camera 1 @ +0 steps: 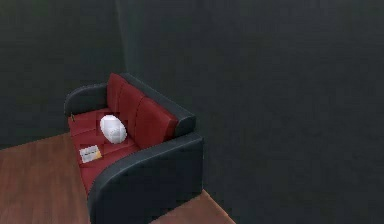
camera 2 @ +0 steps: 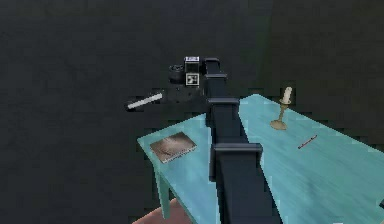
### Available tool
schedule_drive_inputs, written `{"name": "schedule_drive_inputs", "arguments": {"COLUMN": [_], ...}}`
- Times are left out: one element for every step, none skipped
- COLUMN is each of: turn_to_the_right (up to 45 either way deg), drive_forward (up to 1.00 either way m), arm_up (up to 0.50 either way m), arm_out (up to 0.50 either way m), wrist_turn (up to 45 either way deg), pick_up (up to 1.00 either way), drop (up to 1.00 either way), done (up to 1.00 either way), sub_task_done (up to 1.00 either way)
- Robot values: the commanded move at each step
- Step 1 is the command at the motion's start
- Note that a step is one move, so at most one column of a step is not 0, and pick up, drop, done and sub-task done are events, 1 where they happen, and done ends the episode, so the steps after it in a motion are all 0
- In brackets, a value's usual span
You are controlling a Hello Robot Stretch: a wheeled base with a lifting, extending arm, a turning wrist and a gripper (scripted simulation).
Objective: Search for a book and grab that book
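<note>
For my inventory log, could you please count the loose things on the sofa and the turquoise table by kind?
Flat book-like things: 2, first on the sofa, second on the table
White round cushion: 1
Tan candlestick-like stand: 1
Thin pen-like thing: 1
Total: 5

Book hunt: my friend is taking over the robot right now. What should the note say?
Gripper: seen against the dark wall, holds nothing.
Things: what looks like a book lies flat on the teal table, just left of the arm in the arm side view. A candlestick and a thin pen-like thing stand and lie on the same table. In the forward view, a small flat thing, maybe another book, lies on the red sofa by a white pillow.
Done: a likely book is found.
Left: grab it.
</note>
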Motion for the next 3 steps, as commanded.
{"name": "schedule_drive_inputs", "arguments": {"turn_to_the_right": [0.0, 0.0, 0.0], "drive_forward": [0.00, 0.00, 0.00], "arm_up": [0.00, -0.30, 0.00], "arm_out": [0.00, 0.00, 0.00], "wrist_turn": [18.0, 0.0, 0.0], "pick_up": [0.00, 0.00, 1.00], "drop": [0.00, 0.00, 0.00], "done": [0.00, 0.00, 0.00], "sub_task_done": [0.00, 0.00, 0.00]}}
